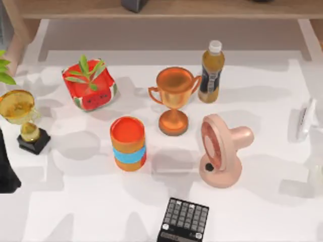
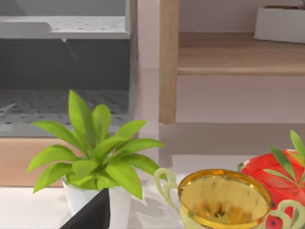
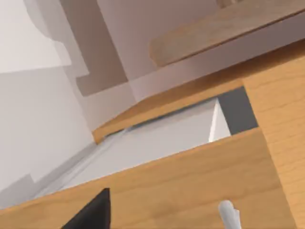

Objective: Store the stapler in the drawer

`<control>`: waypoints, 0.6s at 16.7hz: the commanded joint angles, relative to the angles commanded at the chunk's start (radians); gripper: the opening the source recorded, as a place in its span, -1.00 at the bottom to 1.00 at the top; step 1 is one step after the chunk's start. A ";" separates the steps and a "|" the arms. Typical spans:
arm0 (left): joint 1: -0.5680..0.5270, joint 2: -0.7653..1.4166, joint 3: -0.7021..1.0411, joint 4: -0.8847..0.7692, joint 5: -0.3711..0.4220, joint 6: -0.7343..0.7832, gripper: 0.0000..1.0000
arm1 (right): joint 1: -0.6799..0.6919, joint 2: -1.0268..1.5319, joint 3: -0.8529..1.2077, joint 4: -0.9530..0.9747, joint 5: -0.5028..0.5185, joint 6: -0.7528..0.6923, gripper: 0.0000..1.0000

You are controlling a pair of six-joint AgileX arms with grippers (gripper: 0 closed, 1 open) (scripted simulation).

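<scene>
**A:** Where's the stapler (image 1: 305, 118) at?

**B:** Past the pink fan, out by the table's (image 1: 101, 212) right edge and well apart from the clutter. Probably an easy reach.

**A:** And the claws?

**B:** Right gripper (image 3: 93, 212) faces the drawer (image 3: 190, 176), which looks open, I'd guess for the drop. Left gripper (image 2: 90, 214) sits parked by the gold trophy (image 2: 224, 200). Can't tell clenched or released for either.

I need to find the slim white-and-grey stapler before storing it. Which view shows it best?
The top view: the slim white-and-grey stapler stands near the table's right edge, right of the pink fan. The wrist views face the shelf and the wooden drawer instead.
</scene>
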 joint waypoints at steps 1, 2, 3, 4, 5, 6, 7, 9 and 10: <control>0.000 0.000 0.000 0.000 0.000 0.000 1.00 | 0.041 -0.027 0.025 -0.081 0.007 0.063 1.00; 0.000 0.000 0.000 0.000 0.000 0.000 1.00 | 0.082 -0.049 0.058 -0.167 0.019 0.129 1.00; 0.000 0.000 0.000 0.000 0.000 0.000 1.00 | 0.124 -0.065 0.100 -0.261 0.036 0.199 1.00; 0.000 0.000 0.000 0.000 0.000 0.000 1.00 | 0.165 -0.075 0.148 -0.359 0.058 0.272 1.00; 0.000 0.000 0.000 0.000 0.000 0.000 1.00 | 0.205 -0.081 0.200 -0.461 0.084 0.346 1.00; 0.000 0.000 0.000 0.000 0.000 0.000 1.00 | 0.245 -0.083 0.257 -0.566 0.112 0.422 1.00; 0.000 0.000 0.000 0.000 0.000 0.000 1.00 | 0.282 -0.080 0.317 -0.675 0.144 0.500 1.00; 0.000 0.000 0.000 0.000 0.000 0.000 1.00 | 0.351 -0.063 0.442 -0.896 0.212 0.657 1.00; 0.000 0.000 0.000 0.000 0.000 0.000 1.00 | 0.382 -0.050 0.505 -1.007 0.248 0.735 1.00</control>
